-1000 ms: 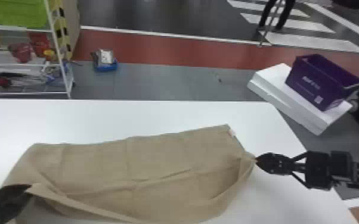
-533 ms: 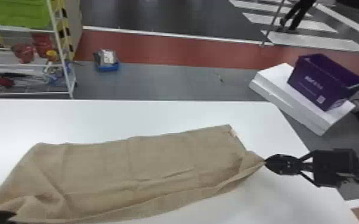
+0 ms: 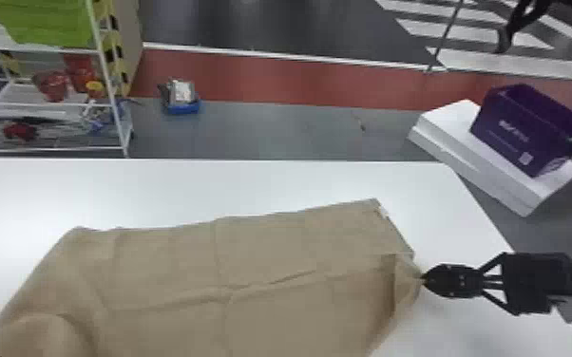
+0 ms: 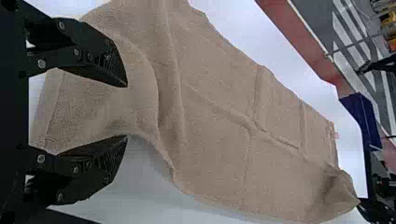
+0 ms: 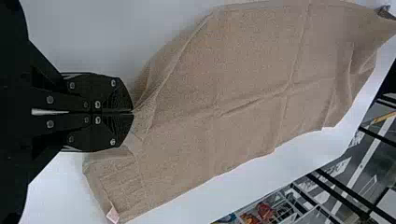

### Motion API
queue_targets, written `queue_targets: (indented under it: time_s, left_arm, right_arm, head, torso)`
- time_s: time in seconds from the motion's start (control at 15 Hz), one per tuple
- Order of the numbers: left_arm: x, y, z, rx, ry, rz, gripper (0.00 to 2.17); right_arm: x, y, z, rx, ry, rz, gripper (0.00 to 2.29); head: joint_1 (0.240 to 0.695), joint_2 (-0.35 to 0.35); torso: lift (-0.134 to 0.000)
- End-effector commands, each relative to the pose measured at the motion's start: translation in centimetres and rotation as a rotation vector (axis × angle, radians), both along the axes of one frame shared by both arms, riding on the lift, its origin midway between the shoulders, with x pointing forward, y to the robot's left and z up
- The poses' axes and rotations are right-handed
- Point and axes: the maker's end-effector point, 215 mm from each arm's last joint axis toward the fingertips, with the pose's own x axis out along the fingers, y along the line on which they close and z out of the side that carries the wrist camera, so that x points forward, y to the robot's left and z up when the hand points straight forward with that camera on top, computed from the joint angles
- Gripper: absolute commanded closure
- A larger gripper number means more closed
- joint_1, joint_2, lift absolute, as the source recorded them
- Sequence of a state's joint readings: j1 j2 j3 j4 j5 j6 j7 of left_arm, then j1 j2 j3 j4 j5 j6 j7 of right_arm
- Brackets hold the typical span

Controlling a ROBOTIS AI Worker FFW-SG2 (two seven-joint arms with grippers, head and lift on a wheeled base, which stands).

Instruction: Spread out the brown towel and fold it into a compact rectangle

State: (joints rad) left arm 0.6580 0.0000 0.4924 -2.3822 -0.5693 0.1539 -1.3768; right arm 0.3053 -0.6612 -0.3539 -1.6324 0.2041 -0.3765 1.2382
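Head view: the brown cloth towel (image 3: 261,285) on the white desk (image 3: 157,190) now extends past the bottom edge, suggesting spreading.

Left wrist view: black left fingers (image 4: 105,56) stand wide, cloth between.

Right wrist view: black right fingers (image 5: 114,95) pinch gathered cloth.

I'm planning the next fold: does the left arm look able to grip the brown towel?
Likely yes: the left gripper is open, the brown towel shows between its fingers, and nothing visible blocks them.

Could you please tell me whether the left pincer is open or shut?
The left pincer is open: its fingers stand clearly apart, with brown towel showing between them.
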Motion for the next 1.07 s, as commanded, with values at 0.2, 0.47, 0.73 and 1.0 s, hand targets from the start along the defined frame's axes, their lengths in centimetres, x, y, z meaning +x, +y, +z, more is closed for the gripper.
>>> queue_targets:
  time_s: [0.2,0.47,0.73,1.0]
  left_arm:
    - [6.4,4.0,-1.1,-0.039,-0.144,0.177,0.06]
    - [10.7,7.7,-1.5,-0.077,-0.255,0.405,0.06]
    - [9.7,6.7,-3.0,-0.086,-0.197,0.363,0.06]
    - [8.9,5.9,-3.3,-0.094,-0.170,0.325,0.06]
  right_arm:
    - [-1.0,-1.6,0.5,-0.040,0.035,0.016,1.22]
    - [-3.6,-3.7,-1.2,-0.140,0.119,0.043,1.22]
    - [-3.8,-6.9,-2.0,-0.232,0.140,0.004,1.22]
    - [-3.3,-9.0,-1.3,-0.258,0.144,-0.028,1.22]
  head:
    - [0.695,-0.139]
    - [0.695,-0.076]
    - [0.695,-0.107]
    - [0.695,-0.172]
  torso:
    - [-0.124]
    - [-0.124]
    - [-0.124]
    - [-0.124]
